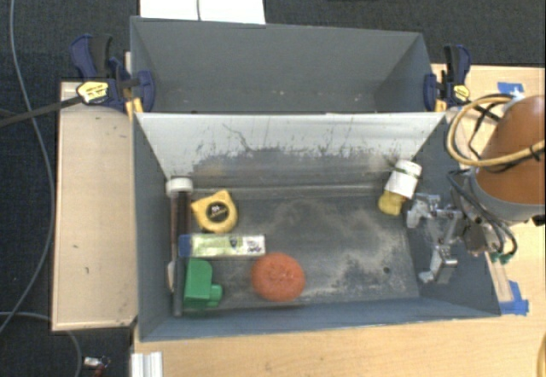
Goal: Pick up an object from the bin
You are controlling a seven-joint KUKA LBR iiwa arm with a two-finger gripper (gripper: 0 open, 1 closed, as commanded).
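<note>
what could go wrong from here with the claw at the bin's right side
1. The claw hangs over the bin's sloped right wall, so going straight down might hit metal rather than any object.
2. The nearest thing, a yellow and white bottle, lies tight by that wall; the claw may nudge it away instead of gripping it.

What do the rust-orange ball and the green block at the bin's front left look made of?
Rust-orange ball: likely foam or sponge; matte, speckled surface without shine. Green block: probably hard plastic; smooth, even colour, crisp edges.
</note>
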